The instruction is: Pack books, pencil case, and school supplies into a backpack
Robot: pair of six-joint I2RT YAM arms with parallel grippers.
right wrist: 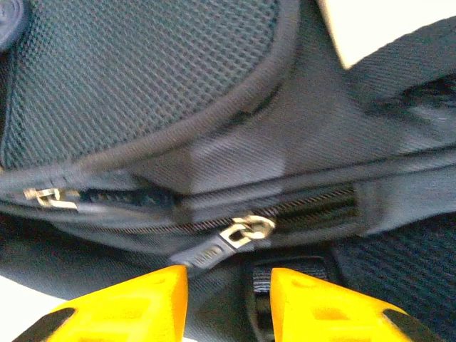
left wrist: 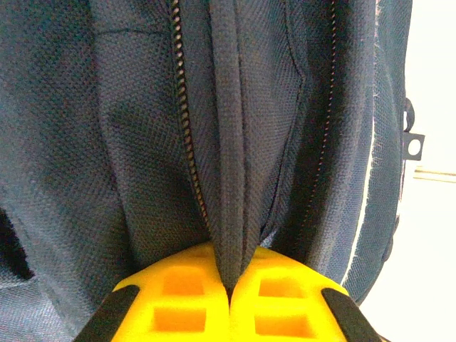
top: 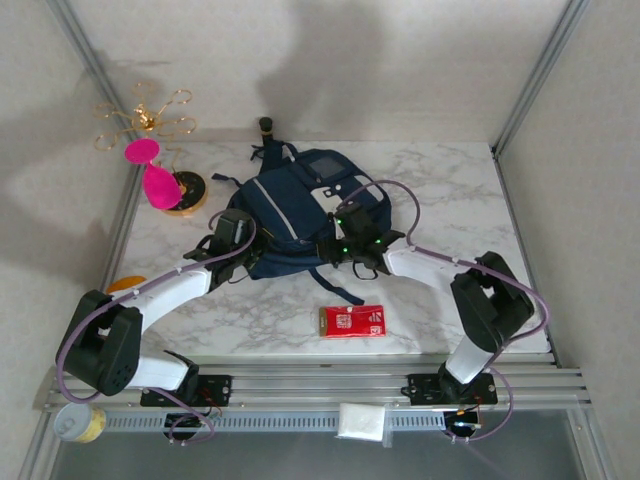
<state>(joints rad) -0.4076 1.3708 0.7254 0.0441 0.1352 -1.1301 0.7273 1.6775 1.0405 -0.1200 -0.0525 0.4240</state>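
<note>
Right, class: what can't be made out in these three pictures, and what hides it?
Top view: inside of the backpack, covered by its own fabric.
Top view: print on the red packet, too small.
Right wrist view: zip pull, blurred; contact with right gripper unclear.

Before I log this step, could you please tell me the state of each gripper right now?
Left gripper: shut on a fold of the backpack.
Right gripper: open, at the backpack's zip pull.
</note>
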